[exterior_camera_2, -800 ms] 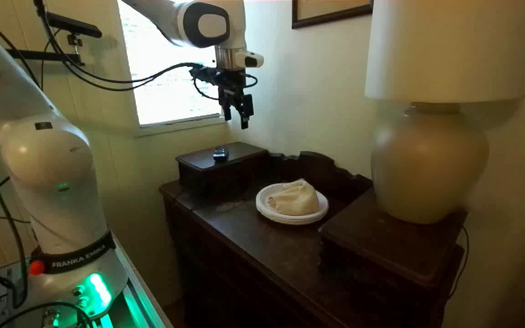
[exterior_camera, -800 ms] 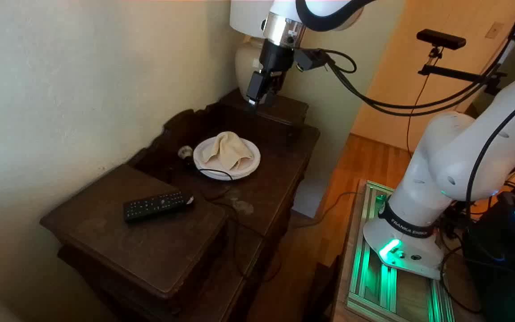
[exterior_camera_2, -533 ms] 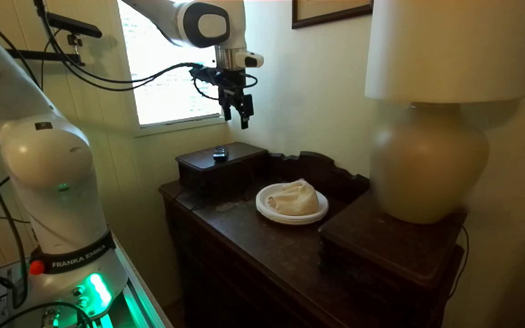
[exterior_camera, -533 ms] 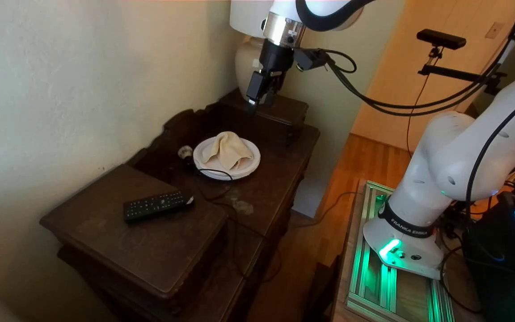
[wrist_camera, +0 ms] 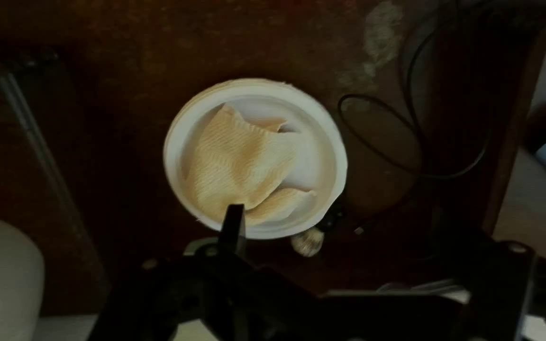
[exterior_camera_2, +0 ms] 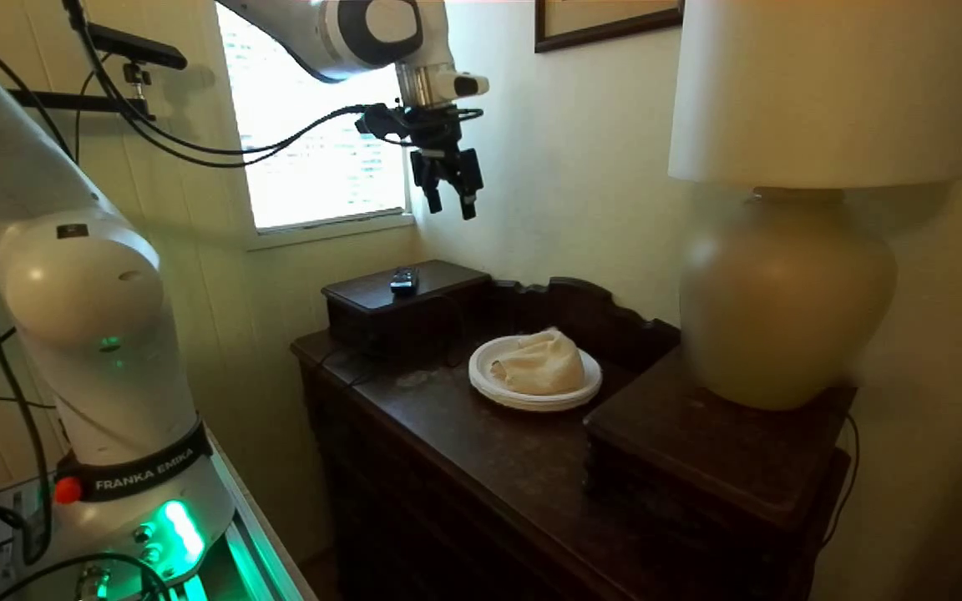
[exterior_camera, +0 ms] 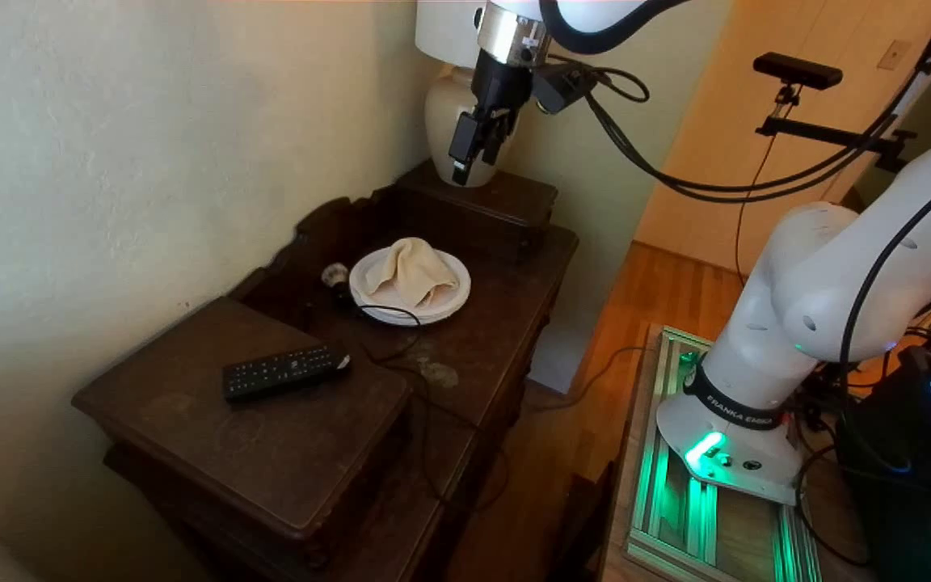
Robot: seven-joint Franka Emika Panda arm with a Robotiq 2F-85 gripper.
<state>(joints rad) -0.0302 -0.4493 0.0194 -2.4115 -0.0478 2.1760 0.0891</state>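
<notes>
A: So what's the pincer (exterior_camera_2: 451, 209) doing, is it on anything?

B: Nah, fingers (wrist_camera: 232, 227) spread, nothing between them. It hangs in mid-air, well apart from the surface (exterior_camera_2: 489, 476).

A: And the cloth (wrist_camera: 240, 166)?

B: Heaped on the plates (wrist_camera: 337, 151), which sit on the surface between the remote (exterior_camera: 284, 372) and the lamp (exterior_camera_2: 786, 292). In the wrist view a finger overlaps the cloth's edge, but that's just the camera angle imo.

A: Think it's an easy grab?

B: Pretty easy I'd say. Looks light, soft and floppy, with a ribbed weave that shouldn't be slippery. Can't see it breaking lol.

A: Where would you take hold?

B: The raised fold (exterior_camera: 413, 255). It stands up in a peak in both exterior views, so I'd pinch it from above, deep enough to get a real wad. Grab just a thin edge and it might slide out.

A: Anything fussy about the plates?

B: They look thin and light, so leaning on the rim could tip or skid them. I'd also not go wide: there's a cable (wrist_camera: 366, 97) and some small pale-ended thing (wrist_camera: 307, 242) just beside them. Can't tell what that is.
</notes>
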